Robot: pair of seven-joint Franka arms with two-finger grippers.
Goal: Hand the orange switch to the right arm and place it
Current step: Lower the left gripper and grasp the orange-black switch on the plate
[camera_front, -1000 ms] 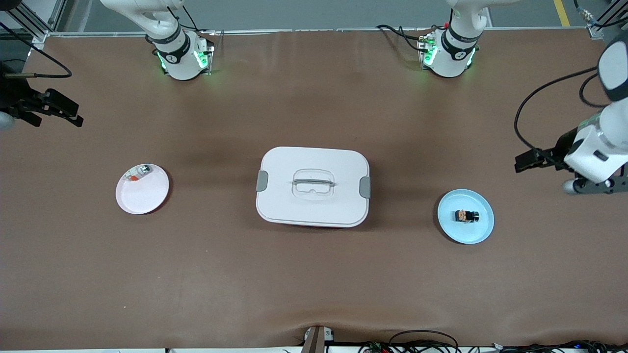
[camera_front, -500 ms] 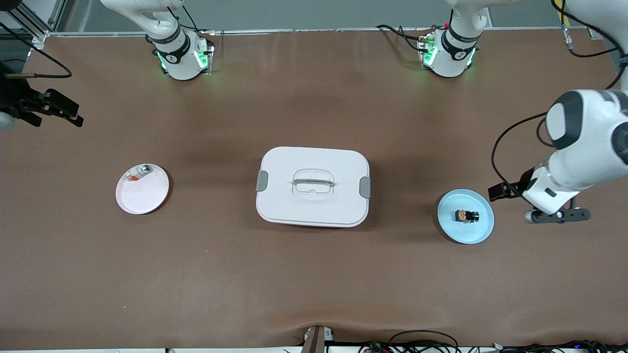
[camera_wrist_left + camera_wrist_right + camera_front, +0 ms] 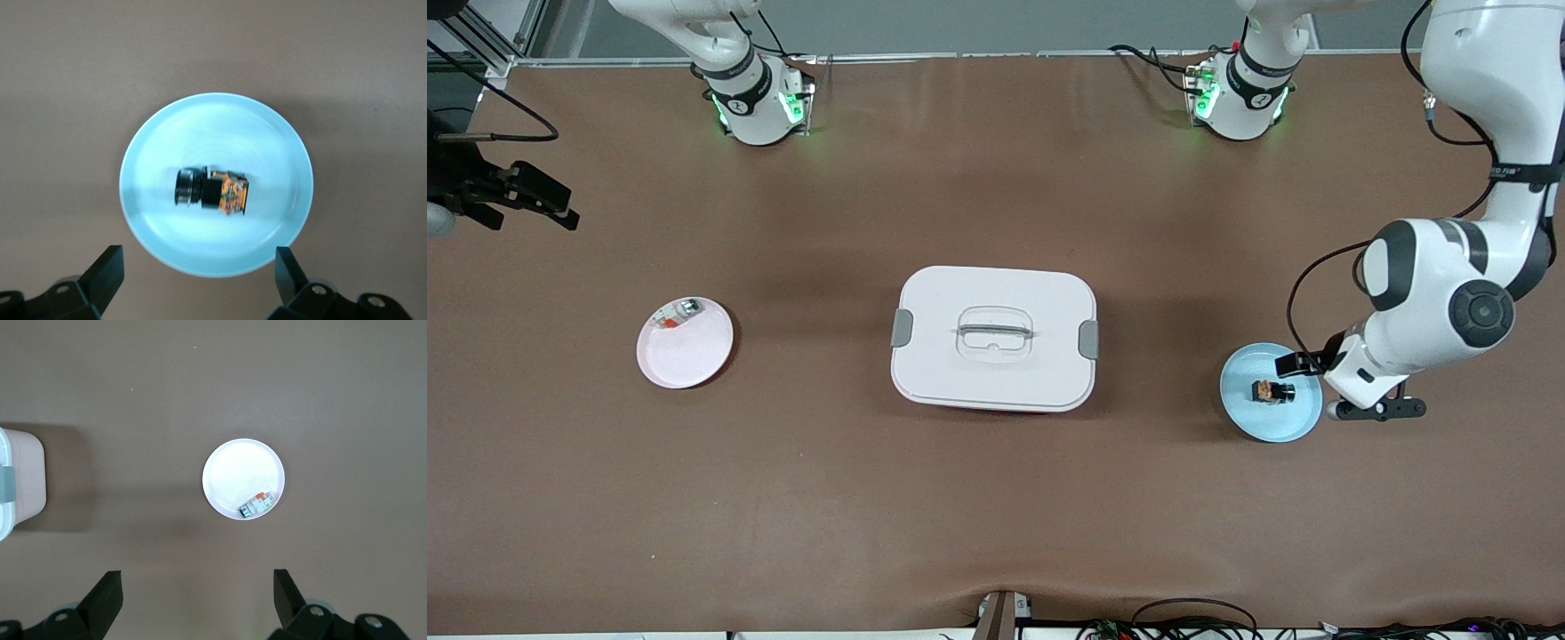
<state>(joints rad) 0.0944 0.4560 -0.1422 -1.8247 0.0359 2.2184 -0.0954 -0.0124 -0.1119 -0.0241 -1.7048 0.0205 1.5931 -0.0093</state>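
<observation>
Item: orange switch (image 3: 1272, 390), a tiny black block with an orange-tan face, lying on its side near the middle of a light blue plate (image 3: 1249, 418); the plate sits on the brown worktop (image 3: 996, 516) toward the left arm's end, well clear of that short edge and about midway between the two long edges. Item: left pincer (image 3: 1303, 364), black, two-fingered, up in the air over the blue plate's rim, fingers (image 3: 107, 270) spread wide with nothing between them; in the left wrist view the switch (image 3: 212, 191) and plate (image 3: 267, 143) lie directly below, between the two fingertips. Item: white lidded box (image 3: 994, 338) with grey side latches and a clear handle, at the worktop's centre. Item: pale pink plate (image 3: 685, 356) toward the right arm's end, bearing a small silver-white piece with a red-orange bit (image 3: 678, 313) against the rim on the side away from the front camera. Item: right pincer (image 3: 538, 200), waiting up over the worktop's short edge at the right arm's end, fingers (image 3: 107, 593) wide apart and empty.
</observation>
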